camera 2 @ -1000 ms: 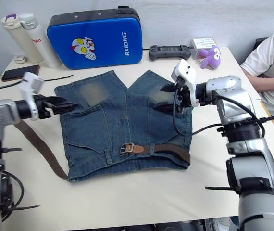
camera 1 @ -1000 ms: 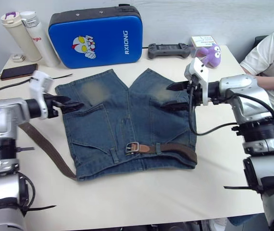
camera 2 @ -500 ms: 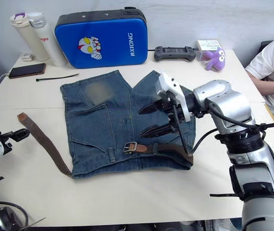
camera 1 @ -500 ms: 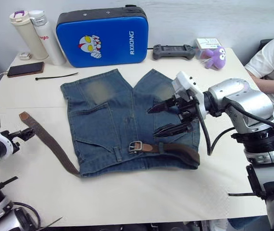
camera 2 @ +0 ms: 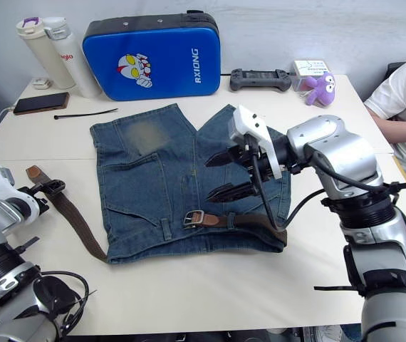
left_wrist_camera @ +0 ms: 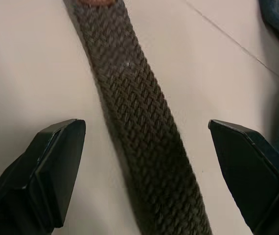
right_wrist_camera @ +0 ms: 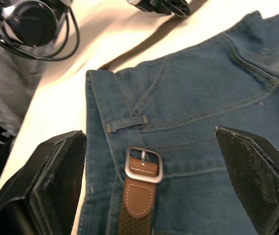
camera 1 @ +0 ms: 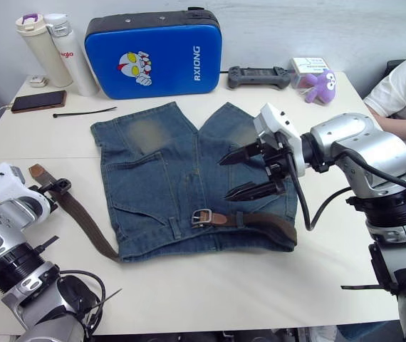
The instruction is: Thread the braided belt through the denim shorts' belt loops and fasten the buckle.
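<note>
Left claw (camera 1: pixel 55 187) at 9 o'clock, low over the tabletop (camera 1: pixel 210 285), fingers spread, straddling the braided belt (left_wrist_camera: pixel 139 132) near its free tip, not gripping it. Belt runs from there down to the denim shorts (camera 1: pixel 160 178) waistband corner, then along the waistband to 4 o'clock; buckle (right_wrist_camera: pixel 143 164) lies mid-waistband, one belt loop (right_wrist_camera: pixel 127 123) just beside it. Right claw (camera 1: pixel 249 172) hovers above the shorts' right leg, fingers spread wide, empty. Far edge, 11 to 1 o'clock: two bottles (camera 1: pixel 50 50), phone (camera 1: pixel 38 101), black cable tie (camera 1: pixel 83 112), blue case (camera 1: pixel 153 51), controller (camera 1: pixel 258 75), purple plush (camera 1: pixel 320 83).
</note>
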Motion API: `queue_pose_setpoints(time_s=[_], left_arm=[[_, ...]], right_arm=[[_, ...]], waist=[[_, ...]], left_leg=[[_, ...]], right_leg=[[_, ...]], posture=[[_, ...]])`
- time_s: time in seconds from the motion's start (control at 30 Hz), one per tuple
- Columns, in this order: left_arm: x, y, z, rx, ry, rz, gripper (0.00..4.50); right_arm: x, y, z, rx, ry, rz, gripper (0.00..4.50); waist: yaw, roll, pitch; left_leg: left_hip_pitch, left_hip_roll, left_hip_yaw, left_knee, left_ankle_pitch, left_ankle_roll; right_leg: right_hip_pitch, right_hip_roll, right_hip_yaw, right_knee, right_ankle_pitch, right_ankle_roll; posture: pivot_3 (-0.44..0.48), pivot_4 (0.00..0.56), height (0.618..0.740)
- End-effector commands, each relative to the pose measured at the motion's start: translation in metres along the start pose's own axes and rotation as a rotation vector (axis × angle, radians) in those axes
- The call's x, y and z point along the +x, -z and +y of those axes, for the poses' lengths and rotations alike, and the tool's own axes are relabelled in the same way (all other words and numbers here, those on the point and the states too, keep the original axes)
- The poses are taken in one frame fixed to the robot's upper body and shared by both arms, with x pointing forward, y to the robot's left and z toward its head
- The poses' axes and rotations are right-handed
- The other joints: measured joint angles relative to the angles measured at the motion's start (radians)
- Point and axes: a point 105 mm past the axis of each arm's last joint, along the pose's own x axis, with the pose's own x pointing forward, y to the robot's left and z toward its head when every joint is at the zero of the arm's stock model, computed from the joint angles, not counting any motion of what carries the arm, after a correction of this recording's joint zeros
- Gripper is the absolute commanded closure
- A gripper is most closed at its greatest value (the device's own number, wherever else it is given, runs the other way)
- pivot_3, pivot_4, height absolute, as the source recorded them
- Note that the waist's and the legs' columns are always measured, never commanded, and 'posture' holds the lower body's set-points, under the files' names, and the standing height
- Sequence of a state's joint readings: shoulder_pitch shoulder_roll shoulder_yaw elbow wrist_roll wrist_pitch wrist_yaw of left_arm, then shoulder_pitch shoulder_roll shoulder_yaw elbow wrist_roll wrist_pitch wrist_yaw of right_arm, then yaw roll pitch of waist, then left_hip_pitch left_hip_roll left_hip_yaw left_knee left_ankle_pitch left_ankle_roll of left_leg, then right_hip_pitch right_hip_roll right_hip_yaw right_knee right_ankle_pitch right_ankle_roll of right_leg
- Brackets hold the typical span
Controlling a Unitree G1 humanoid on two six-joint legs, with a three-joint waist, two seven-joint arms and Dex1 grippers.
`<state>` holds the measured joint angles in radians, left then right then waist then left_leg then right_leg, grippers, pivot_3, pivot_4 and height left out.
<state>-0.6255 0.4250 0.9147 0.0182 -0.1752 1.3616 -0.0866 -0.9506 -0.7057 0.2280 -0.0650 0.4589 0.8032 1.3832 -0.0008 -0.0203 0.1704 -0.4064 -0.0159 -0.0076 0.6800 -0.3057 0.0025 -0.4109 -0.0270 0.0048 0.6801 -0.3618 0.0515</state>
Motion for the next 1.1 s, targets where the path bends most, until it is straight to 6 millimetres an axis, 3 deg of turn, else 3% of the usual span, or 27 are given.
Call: queue_pose_setpoints(time_s=[0.03, 0.13, 0.17, 0.2, 0.4, 0.5, 0.6, 0.73, 0.83, 0.93, 1.1], left_arm=[[0.010, 0.010, -0.004, -0.088, 0.043, 0.031, 0.07], [0.017, 0.016, -0.011, -0.071, 0.026, 0.059, 0.87], [0.019, 0.017, -0.013, -0.041, 0.009, 0.066, 1.51], [0.020, 0.017, -0.014, -0.021, -0.002, 0.069, 1.68], [0.022, 0.018, -0.002, 0.115, -0.206, 0.093, 4.41], [0.020, 0.014, 0.000, 0.120, -0.230, 0.064, 4.41], [0.015, -0.007, -0.013, 0.149, -0.124, -0.070, 4.41], [-0.008, -0.022, -0.063, 0.164, 0.298, -0.216, 4.41], [-0.027, -0.023, -0.085, 0.233, 0.489, -0.257, 4.41], [-0.055, -0.021, -0.119, 0.303, 0.744, -0.267, 4.41], [-0.078, -0.017, -0.150, 0.361, 0.962, -0.247, 4.41]], right_arm=[[-0.010, -0.011, 0.003, -0.043, 0.042, -0.022, 0.00], [-0.012, -0.013, 0.001, -0.054, 0.075, -0.025, 0.00], [-0.012, -0.013, 0.001, -0.062, 0.086, -0.024, 0.00], [-0.012, -0.013, 0.000, -0.067, 0.092, -0.024, 0.00], [-0.012, -0.013, -0.006, -0.078, 0.122, -0.020, 0.00], [-0.011, -0.013, -0.008, -0.081, 0.127, -0.019, 0.00], [-0.010, -0.014, -0.011, -0.082, 0.133, -0.028, 0.00], [-0.010, -0.017, -0.016, -0.064, 0.143, -0.054, 0.00], [-0.012, -0.020, -0.016, -0.039, 0.136, -0.087, 0.00], [-0.015, -0.024, -0.021, 0.006, 0.156, -0.140, 0.00], [-0.018, -0.027, -0.027, 0.105, 0.184, -0.214, 0.00]], waist=[[0.001, 0.000, 0.000], [0.006, 0.000, 0.000], [0.007, 0.000, 0.000], [0.010, 0.000, 0.000], [0.024, 0.000, 0.000], [0.023, 0.000, 0.000], [0.021, 0.000, 0.000], [0.018, -0.002, 0.001], [0.015, -0.002, 0.001], [0.007, -0.002, 0.001], [-0.001, -0.002, 0.001]], left_leg=[[0.000, 0.000, 0.000, 0.000, 0.000, 0.000], [0.001, 0.000, 0.000, 0.000, 0.000, -0.001], [0.001, 0.000, 0.000, 0.000, 0.000, -0.001], [0.001, 0.000, 0.000, 0.000, 0.000, -0.001], [0.001, -0.001, 0.000, 0.000, 0.000, 0.000], [0.001, -0.001, 0.000, 0.000, 0.000, 0.000], [0.001, -0.001, 0.000, 0.000, 0.001, -0.001], [0.000, 0.000, 0.000, 0.000, 0.001, -0.002], [0.000, 0.000, -0.001, 0.000, 0.001, -0.002], [0.000, 0.000, -0.001, -0.001, 0.001, -0.001], [0.000, 0.000, -0.001, -0.001, 0.001, -0.001]], right_leg=[[0.000, 0.000, 0.000, 0.000, 0.000, 0.000], [0.001, 0.000, 0.000, 0.000, 0.000, 0.000], [0.001, 0.000, 0.000, 0.000, 0.000, 0.000], [0.001, 0.000, 0.000, 0.000, 0.000, 0.000], [0.001, 0.000, 0.000, 0.000, 0.000, 0.000], [0.001, 0.000, 0.000, 0.000, 0.000, 0.000], [0.001, 0.000, 0.000, 0.001, 0.000, 0.000], [0.000, 0.000, -0.001, 0.000, 0.000, 0.000], [0.001, 0.000, -0.001, -0.002, 0.000, 0.000], [0.001, 0.000, -0.001, -0.003, 0.000, 0.000], [0.001, 0.000, -0.001, -0.002, 0.000, 0.000]], posture=[[0.000, 0.150, 0.740], [0.000, 0.150, 0.740], [0.000, 0.150, 0.740], [0.000, 0.150, 0.740], [0.000, 0.150, 0.740], [0.000, 0.150, 0.740], [0.000, 0.150, 0.740], [0.000, 0.150, 0.740], [0.000, 0.150, 0.740], [0.000, 0.150, 0.740], [0.000, 0.150, 0.740]])
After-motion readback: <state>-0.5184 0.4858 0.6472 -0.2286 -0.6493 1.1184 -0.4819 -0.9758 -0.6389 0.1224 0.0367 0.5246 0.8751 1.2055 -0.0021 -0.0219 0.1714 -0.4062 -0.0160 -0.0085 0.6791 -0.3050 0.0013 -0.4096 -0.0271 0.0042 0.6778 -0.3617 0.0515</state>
